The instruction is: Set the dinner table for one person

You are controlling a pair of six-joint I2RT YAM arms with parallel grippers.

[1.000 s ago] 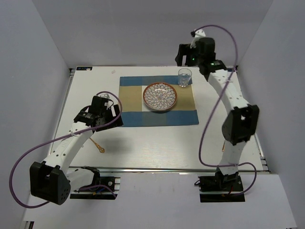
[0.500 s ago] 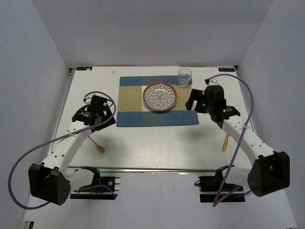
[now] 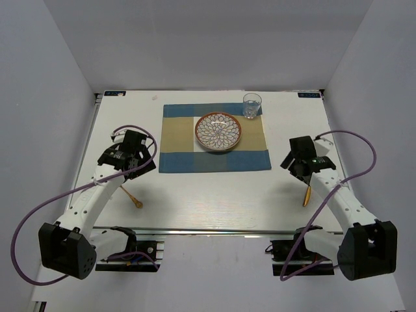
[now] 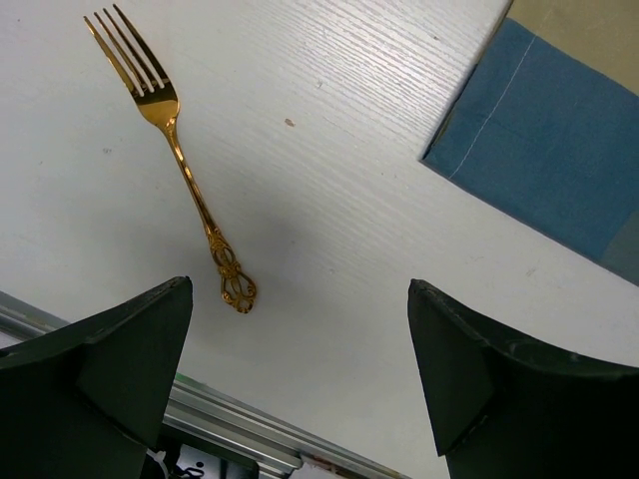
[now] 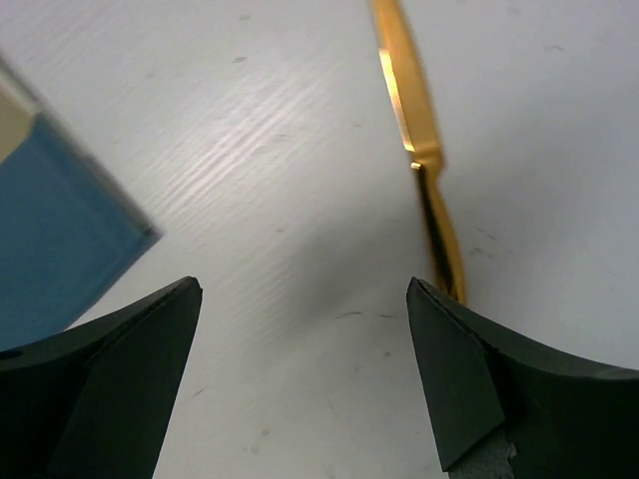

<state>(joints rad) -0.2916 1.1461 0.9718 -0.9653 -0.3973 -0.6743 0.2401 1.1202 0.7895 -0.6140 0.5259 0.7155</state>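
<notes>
The white dinner table (image 3: 214, 195) holds a blue-and-tan placemat (image 3: 175, 133) with a patterned plate (image 3: 218, 131) on it and a clear glass (image 3: 251, 105) at its far right corner. A gold fork (image 3: 132, 197) lies on the table at the front left; in the left wrist view the fork (image 4: 180, 150) lies ahead and to the left. My left gripper (image 3: 133, 161) hovers above the table near the fork, open and empty (image 4: 300, 369). A gold knife (image 3: 307, 194) lies at the front right. My right gripper (image 3: 299, 164) is open and empty (image 5: 305, 379), just left of the knife (image 5: 419, 150).
The placemat's front left corner (image 4: 559, 150) is to the right of my left gripper, and its front right corner (image 5: 60, 220) is to the left of my right gripper. The table's metal front rail (image 4: 230, 429) lies close below the left gripper.
My right arm has swung from the back by the glass down to the front right, beside the knife. My left gripper has shifted slightly left, still open.
</notes>
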